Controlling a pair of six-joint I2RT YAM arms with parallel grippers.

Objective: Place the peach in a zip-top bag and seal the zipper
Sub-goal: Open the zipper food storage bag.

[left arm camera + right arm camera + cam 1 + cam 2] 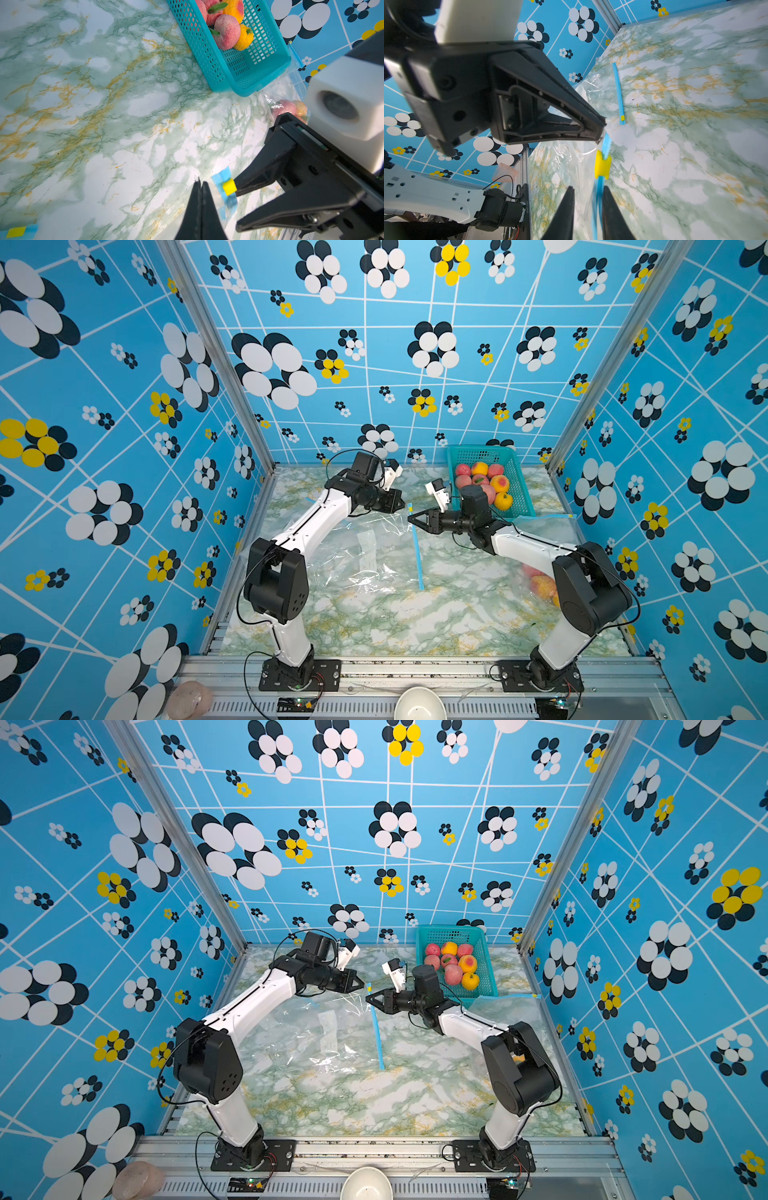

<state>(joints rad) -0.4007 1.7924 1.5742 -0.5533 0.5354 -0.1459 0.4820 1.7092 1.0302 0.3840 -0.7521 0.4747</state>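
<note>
Marble worktop [415,622], clear zip-top bag [357,556] held up off it by the zipper end. The teal basket [517,485] just behind the right pincer [410,519] has the peaches [498,483]. The left pincer [402,504] is clamped on the bag's zipper end. The right one's open a crack, with the blue zipper strip [598,199] between its jaws and the yellow slider [602,166] just past its tips.
</note>
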